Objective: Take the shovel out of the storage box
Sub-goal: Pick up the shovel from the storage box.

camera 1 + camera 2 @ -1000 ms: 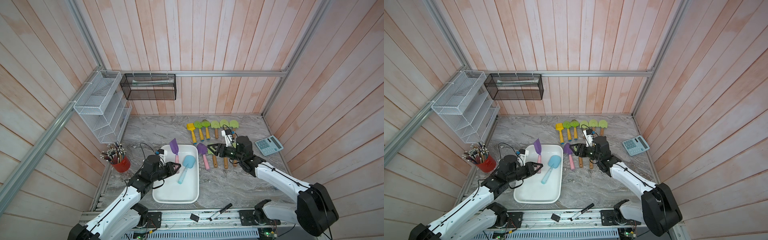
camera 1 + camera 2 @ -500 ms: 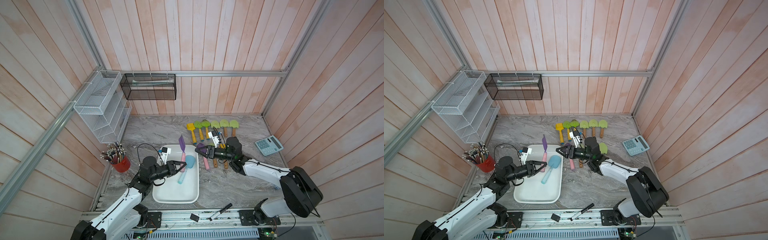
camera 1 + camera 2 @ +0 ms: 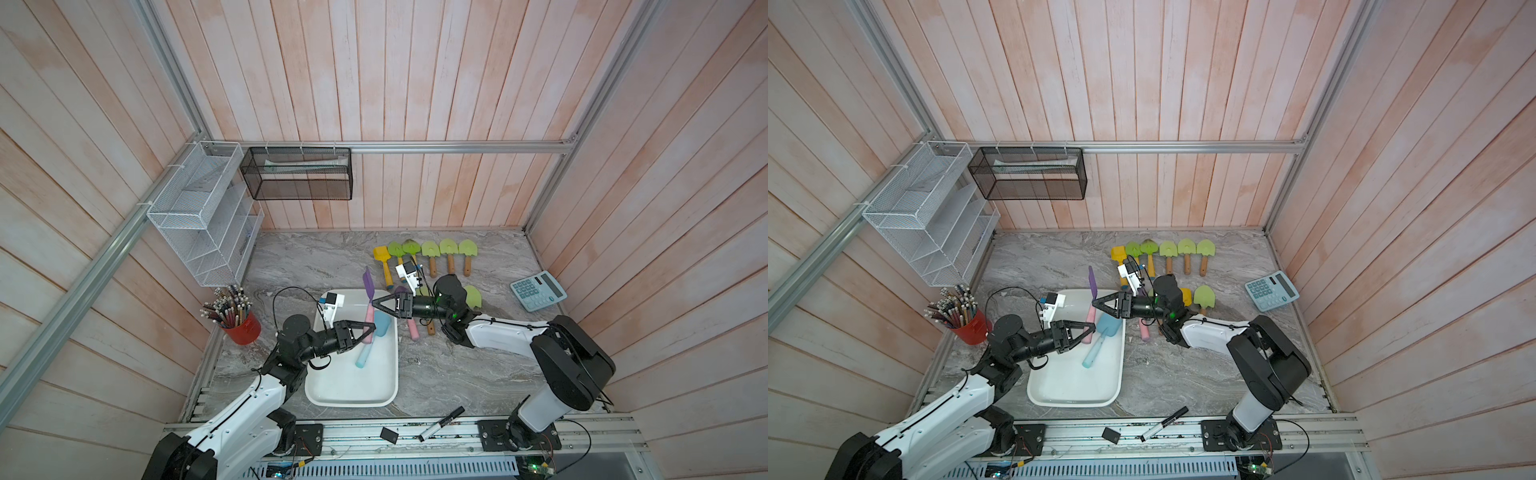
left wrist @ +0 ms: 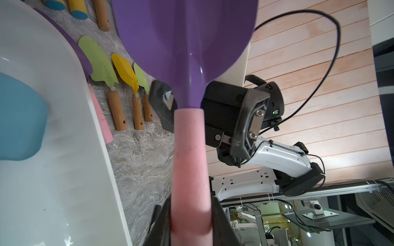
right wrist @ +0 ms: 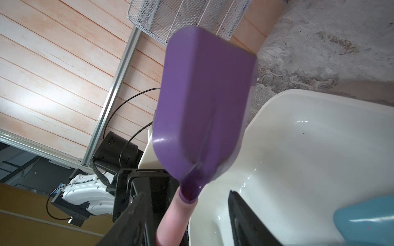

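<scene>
One shovel (image 3: 368, 286) — left jaws clamped.

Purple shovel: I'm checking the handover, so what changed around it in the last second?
The left gripper, holding the purple shovel by its pink handle, carried it toward the right arm. The right gripper swung in from over the table; its open jaws now straddle the handle below the blade. The storage box, the blue shovel in it and the other shovels stayed put.
</scene>
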Motion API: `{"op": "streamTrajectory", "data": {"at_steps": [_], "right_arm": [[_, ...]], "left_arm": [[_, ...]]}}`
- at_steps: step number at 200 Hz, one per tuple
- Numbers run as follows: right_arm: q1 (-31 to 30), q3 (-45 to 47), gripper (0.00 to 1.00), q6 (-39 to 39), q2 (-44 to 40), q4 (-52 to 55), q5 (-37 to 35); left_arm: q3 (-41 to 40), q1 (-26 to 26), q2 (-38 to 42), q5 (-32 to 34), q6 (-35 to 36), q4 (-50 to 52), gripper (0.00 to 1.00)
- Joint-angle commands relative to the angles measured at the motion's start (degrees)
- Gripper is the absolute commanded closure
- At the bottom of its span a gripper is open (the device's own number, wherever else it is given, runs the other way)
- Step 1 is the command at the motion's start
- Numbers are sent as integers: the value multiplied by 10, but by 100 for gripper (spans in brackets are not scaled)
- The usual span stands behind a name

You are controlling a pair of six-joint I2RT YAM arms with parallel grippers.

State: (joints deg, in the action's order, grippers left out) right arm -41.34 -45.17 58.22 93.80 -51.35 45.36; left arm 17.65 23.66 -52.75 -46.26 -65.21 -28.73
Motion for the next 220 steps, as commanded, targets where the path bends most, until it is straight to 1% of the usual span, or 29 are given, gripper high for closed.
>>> {"op": "streamTrajectory", "data": {"at_steps": [1, 37, 59, 72, 95, 128, 137, 146, 152, 176, 186, 197, 220], "right_arm": [[-11, -13, 41, 33, 15, -63, 19], [-25, -18, 48, 71, 38, -119, 32], [-26, -16, 59, 97, 49, -159, 37], [-26, -18, 63, 104, 53, -166, 38], [-25, -18, 66, 101, 52, -163, 30], [-24, -19, 86, 103, 58, -172, 29], [-23, -18, 89, 103, 60, -174, 26], [-22, -15, 92, 105, 61, -178, 24], [-21, -14, 94, 107, 61, -181, 23], [-17, -10, 96, 104, 59, -175, 21], [-13, -6, 96, 99, 52, -165, 19], [-4, 0, 96, 87, 41, -145, 16], [23, 13, 95, 39, 3, -60, 5]], "left_arm": [[-5, -2, -3, -12, -1, -41, 86], [-8, -3, -9, -13, -5, -56, 86], [-9, -2, -11, -15, -9, -63, 86], [-10, -2, -10, -16, -10, -62, 86], [-15, -2, 1, -18, -8, -52, 86], [-19, -2, 10, -17, -7, -48, 86], [-21, -2, 11, -16, -7, -47, 86], [-21, -2, 13, -15, -6, -43, 83], [-20, -2, 14, -15, -5, -40, 79], [-14, -3, 19, -8, 8, -13, 50], [-10, -2, 24, -4, 19, 7, 42], [-2, -3, 29, 2, 33, 32, 39], [14, -3, 39, 17, 63, 81, 39]]}}
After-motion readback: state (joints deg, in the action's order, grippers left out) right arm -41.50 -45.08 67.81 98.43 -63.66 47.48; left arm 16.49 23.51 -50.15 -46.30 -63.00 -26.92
